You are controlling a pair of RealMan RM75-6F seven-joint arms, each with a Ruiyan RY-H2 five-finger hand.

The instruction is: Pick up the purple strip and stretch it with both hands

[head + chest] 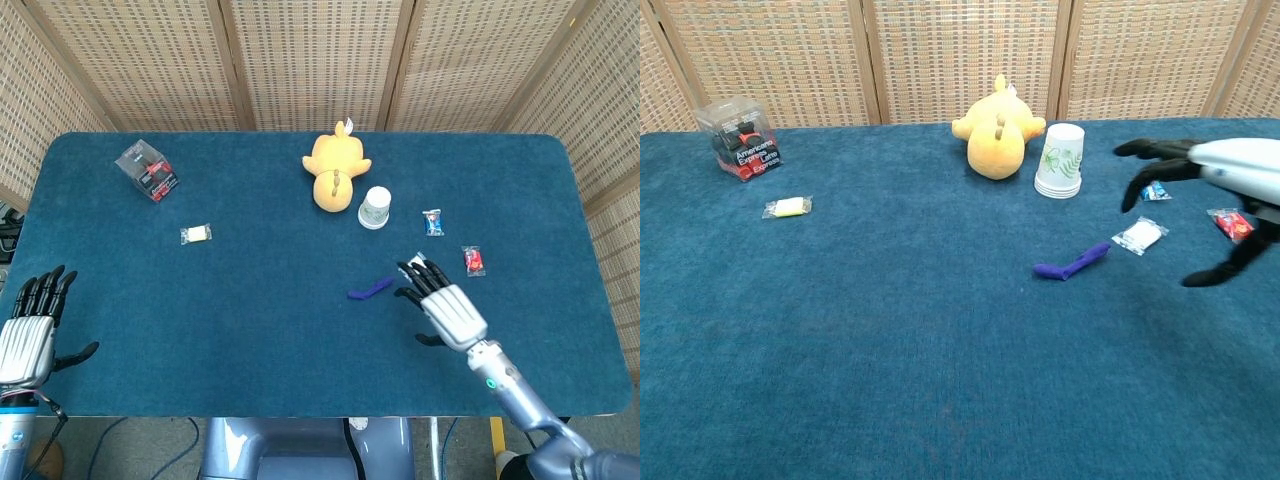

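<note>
The purple strip (369, 290) (1072, 262) lies slightly curved on the blue table, right of centre. My right hand (443, 305) (1210, 190) hovers just right of it with fingers spread and nothing in them; its fingertips (408, 270) point toward the strip's right end and cover the white sachet in the head view. My left hand (28, 325) stays at the table's near left edge, fingers apart and holding nothing, far from the strip. It shows only in the head view.
A yellow plush toy (334, 170) and a paper cup (375, 208) stand behind the strip. A white sachet (1139, 236), a blue candy (432, 222) and a red candy (473, 261) lie to the right. A clear box (147, 170) and a small packet (196, 234) sit at the left.
</note>
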